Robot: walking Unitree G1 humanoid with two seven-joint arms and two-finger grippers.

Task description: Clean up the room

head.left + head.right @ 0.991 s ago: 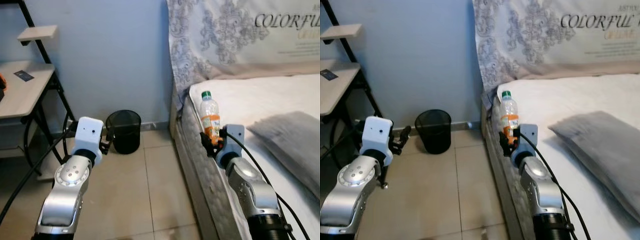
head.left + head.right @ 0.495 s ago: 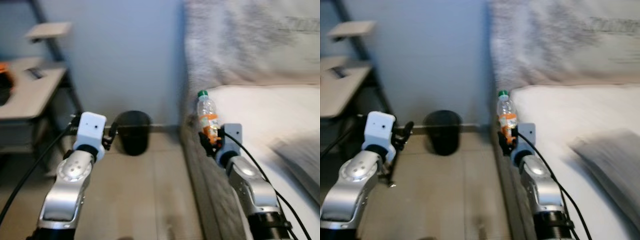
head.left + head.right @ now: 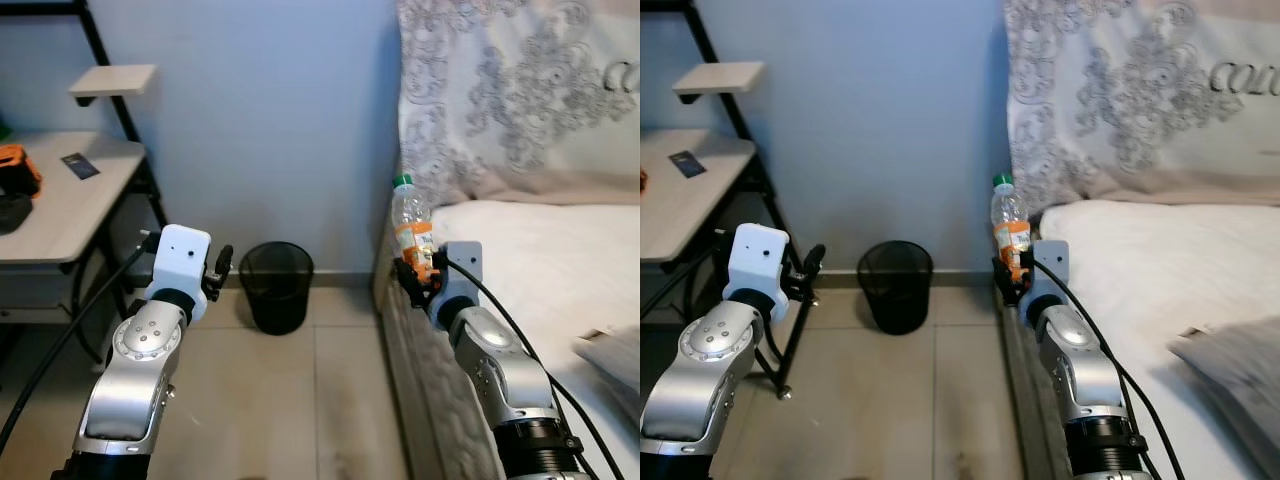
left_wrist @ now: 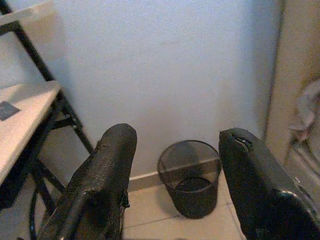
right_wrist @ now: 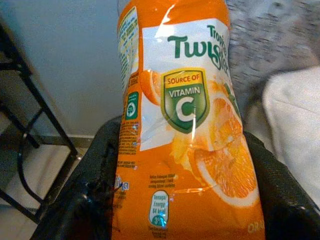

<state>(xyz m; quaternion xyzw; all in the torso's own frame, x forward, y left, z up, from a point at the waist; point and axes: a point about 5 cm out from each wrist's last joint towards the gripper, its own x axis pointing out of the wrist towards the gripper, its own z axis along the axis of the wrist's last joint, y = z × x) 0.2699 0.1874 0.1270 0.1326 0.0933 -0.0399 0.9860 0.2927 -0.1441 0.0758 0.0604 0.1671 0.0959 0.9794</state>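
A clear plastic bottle [image 3: 411, 230] with an orange label and green cap stands upright in my right gripper [image 3: 415, 277], which is shut on it beside the bed's edge. The right wrist view has the orange label [image 5: 187, 135] close up between the black fingers [image 5: 82, 205]. A black mesh wastebasket [image 3: 276, 286] sits on the floor against the blue wall, left of the bed. My left gripper [image 3: 220, 265] is raised at the left, open and holding nothing, and its wrist view looks at the wastebasket [image 4: 192, 177] between its fingers [image 4: 105, 175].
A bed [image 3: 540, 260] with a white sheet and patterned headboard cloth is at the right, a grey pillow [image 3: 1230, 360] on it. A light wooden desk [image 3: 60, 200] on a black frame stands at the left with small items and a shelf [image 3: 112, 78] above. Tiled floor [image 3: 290, 400] lies between.
The camera has swung to the left, so the bed and pillow have slid right and the desk shows more. The bottle stays held in my right gripper; the left stays open.
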